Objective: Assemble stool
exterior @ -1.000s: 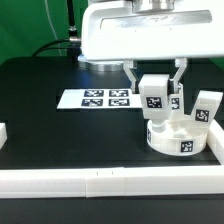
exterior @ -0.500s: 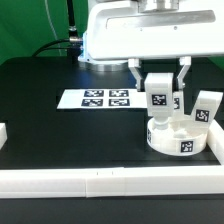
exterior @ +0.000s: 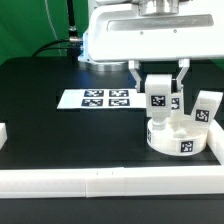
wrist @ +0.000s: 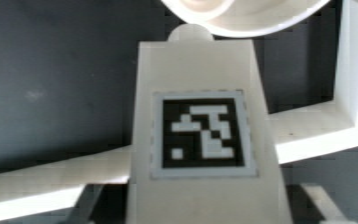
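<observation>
Gripper [exterior: 157,82] jaws are clamped on a leg [exterior: 156,95], one finger on each side, with the leg's long axis upright. You have it hanging just above the seat [exterior: 180,135], toward the exterior view's left of the disc. A second leg [exterior: 206,108] stands at the seat's right. Your coming move, as I judge it, depends on lining the leg's lower end over its socket, which is hidden.

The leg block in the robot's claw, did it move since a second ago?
Yes. The leg block in the gripper has shifted slightly toward the exterior view's right, judged against the marker board.
</observation>
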`<state>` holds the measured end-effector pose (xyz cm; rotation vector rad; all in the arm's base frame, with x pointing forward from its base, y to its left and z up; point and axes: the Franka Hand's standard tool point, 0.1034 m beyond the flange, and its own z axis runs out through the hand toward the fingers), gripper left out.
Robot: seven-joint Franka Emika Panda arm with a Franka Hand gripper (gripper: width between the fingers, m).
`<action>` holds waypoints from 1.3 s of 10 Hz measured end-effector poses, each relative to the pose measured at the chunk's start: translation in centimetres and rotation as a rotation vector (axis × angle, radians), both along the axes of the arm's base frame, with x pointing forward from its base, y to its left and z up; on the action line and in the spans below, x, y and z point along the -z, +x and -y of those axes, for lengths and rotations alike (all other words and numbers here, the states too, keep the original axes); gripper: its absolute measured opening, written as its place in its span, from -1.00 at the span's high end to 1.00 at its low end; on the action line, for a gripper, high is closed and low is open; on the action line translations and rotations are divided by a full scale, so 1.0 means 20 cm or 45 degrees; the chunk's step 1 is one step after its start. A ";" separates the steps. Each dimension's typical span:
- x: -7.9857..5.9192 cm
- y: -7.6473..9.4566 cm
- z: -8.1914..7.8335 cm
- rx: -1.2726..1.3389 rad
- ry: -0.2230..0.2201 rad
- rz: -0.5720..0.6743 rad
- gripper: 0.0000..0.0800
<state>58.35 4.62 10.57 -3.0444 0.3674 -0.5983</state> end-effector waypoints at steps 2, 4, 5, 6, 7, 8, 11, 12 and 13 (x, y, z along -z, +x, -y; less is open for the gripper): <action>0.04 -0.07 -0.06 -0.032 -0.013 0.006 0.16; 0.06 -0.09 -0.08 -0.050 -0.025 0.029 0.16; 0.06 -0.08 -0.08 -0.052 -0.029 0.044 0.16; 0.06 -0.08 -0.08 -0.055 -0.032 0.051 0.16; 0.07 -0.08 -0.06 -0.071 -0.046 0.056 0.16; 0.09 -0.08 -0.06 -0.072 -0.051 0.050 0.16; 0.12 -0.09 -0.05 -0.073 -0.056 0.044 0.16; 0.13 -0.10 -0.05 -0.073 -0.061 0.046 0.16; 0.15 -0.11 -0.05 -0.076 -0.068 0.059 0.16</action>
